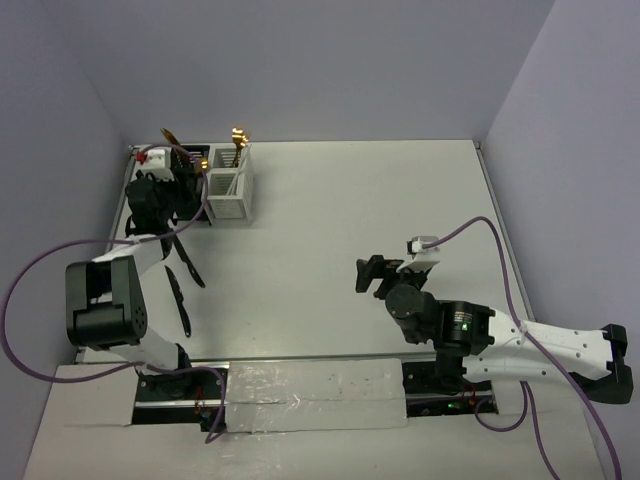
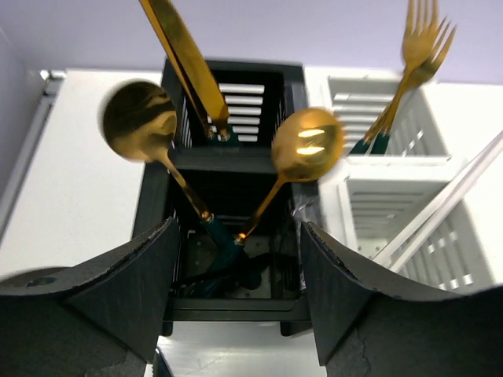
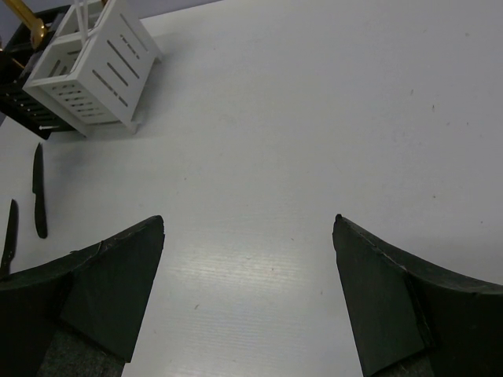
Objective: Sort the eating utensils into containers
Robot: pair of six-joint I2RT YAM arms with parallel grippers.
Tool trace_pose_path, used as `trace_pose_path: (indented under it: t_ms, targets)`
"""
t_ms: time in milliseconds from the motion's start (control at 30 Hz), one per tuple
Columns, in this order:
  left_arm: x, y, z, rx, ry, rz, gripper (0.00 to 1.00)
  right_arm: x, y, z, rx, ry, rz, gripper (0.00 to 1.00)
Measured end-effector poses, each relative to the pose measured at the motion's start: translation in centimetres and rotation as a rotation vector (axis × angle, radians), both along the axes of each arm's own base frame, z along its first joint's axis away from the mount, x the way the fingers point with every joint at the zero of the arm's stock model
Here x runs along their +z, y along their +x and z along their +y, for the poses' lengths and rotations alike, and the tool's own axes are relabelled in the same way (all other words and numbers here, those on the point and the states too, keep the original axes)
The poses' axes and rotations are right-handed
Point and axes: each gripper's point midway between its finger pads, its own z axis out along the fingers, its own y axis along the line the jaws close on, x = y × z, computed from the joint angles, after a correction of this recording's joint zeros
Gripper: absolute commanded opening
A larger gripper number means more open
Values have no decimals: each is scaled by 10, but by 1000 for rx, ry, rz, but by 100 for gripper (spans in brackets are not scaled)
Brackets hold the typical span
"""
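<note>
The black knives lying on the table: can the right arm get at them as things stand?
Probably yes. The right hand is open and empty, and only bare table lies between it and the black knives, though they lie far off beside the left arm.

Top camera looks down; the left wrist camera faces the black caddy (image 3: 90,71) closely, the right mostly bare table.

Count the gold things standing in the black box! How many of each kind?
Gold spoons: 2
Gold knives: 2
Total in the black caddy: 4
</note>
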Motion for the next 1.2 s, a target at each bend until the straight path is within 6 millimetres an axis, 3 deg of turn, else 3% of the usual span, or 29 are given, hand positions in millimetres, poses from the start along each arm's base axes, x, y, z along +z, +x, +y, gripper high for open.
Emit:
trace_pose_path:
  t_ms: [167,333,467,567,633,833,900,1200]
  targets:
    - [31,-8,-2,-3,0,-53,76,1,0,1,2,1,-2,94]
    - [82,-30,-5,-11,3,-85,79,0,0,2,10,0,1,94]
    - [120,-54,-5,-32,84,-10,80,-1,-1,4,21,7,8,94]
    - [125,-80,-6,-72,160,109,80,0,-3,7,40,19,12,94]
    - [105,-103,-7,-108,204,237,80,2,-4,11,60,39,8,94]
    - [-18,-192,-5,-208,239,785,80,0,-6,22,117,57,-3,95]
    - [-47,-220,-5,-236,224,954,77,-8,-7,25,134,45,1,95]
    - [-121,-275,-7,-267,195,1362,72,-35,-11,28,187,2,7,96]
